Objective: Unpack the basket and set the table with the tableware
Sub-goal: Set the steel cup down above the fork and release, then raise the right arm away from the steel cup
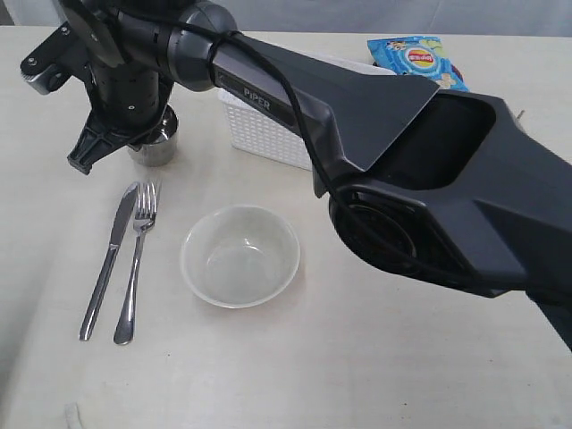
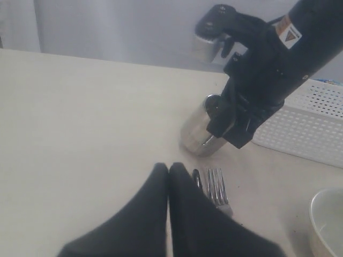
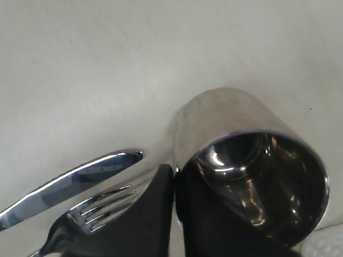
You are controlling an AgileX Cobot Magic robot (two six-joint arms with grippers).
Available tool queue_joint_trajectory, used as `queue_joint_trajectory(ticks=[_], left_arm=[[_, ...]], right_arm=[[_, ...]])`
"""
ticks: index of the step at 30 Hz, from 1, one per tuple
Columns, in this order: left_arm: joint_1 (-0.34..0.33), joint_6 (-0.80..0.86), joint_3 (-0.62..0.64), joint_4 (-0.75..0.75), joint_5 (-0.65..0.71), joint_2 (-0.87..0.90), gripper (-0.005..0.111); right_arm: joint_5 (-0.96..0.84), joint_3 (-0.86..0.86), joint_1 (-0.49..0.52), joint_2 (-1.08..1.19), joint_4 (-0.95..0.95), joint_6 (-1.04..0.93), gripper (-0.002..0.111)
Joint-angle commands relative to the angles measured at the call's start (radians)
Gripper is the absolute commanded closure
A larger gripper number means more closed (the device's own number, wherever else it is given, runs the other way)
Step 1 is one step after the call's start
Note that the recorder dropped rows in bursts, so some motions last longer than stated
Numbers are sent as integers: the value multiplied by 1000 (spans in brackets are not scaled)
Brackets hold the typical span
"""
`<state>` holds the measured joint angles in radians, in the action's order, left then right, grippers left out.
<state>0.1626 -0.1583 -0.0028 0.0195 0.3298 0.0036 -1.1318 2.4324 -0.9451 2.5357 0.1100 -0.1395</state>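
My left claw (image 2: 168,169) is pressed together, empty, over the tabletop (image 2: 80,134), just short of the knife (image 2: 197,179) and fork (image 2: 217,188) tips. Beyond them my right claw (image 3: 172,179) pinches the steel cup (image 3: 230,123) by its wall, with the white basket (image 2: 311,128) just behind.

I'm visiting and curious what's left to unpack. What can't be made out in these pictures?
Basket interior: exterior view, the right arm covers it; left wrist view shows only a wall.
Chip bag: exterior view, partly behind that arm.
Bowl: left wrist view, cut by the frame edge.
Fork handle: left wrist view, behind the left gripper.
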Motion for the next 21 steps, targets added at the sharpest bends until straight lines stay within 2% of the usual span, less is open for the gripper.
queue_joint_trajectory(ticks=[1, 2, 5, 6, 21], left_arm=[[-1, 1, 3, 1, -11, -4, 107], [-1, 1, 3, 1, -11, -4, 107], [-1, 1, 3, 1, -11, -4, 107], [-1, 1, 3, 1, -11, -4, 107], [-1, 1, 3, 1, -11, -4, 107]], right_arm=[[27, 7, 1, -5, 8, -4, 105], [27, 7, 1, -5, 8, -4, 95], [27, 7, 1, -5, 8, -4, 78], [27, 7, 3, -5, 17, 3, 75], [36, 7, 15, -5, 56, 38, 77]])
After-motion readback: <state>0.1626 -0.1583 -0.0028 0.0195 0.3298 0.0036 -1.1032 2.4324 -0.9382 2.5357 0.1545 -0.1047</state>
